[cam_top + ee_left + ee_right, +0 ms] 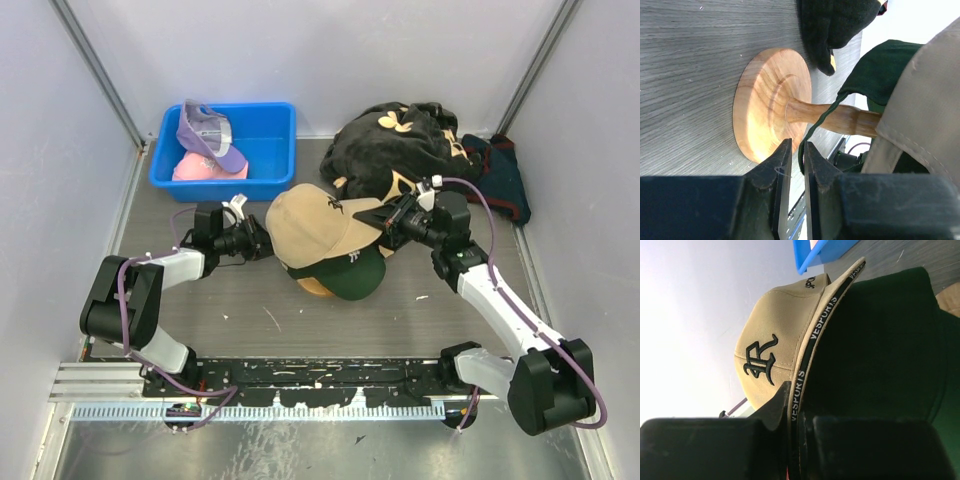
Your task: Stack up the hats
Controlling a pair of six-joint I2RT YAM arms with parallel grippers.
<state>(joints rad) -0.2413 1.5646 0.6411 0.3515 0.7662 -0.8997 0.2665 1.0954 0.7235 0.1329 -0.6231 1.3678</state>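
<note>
A tan cap lies over a dark green cap on the wooden stand mid-table. My right gripper is shut on the tan cap's rim; the right wrist view shows its gripper pinching the taped edge, with the tan cap above the green cap. My left gripper is at the caps' left side. In the left wrist view its gripper is nearly closed on the thin hem of the green cap, beside the stand's base. A lavender cap and a pink cap sit in the bin.
The blue bin stands at the back left. A large black cloth with tan flower marks lies behind the stand, with a dark cloth to its right. Grey walls close in the table on three sides.
</note>
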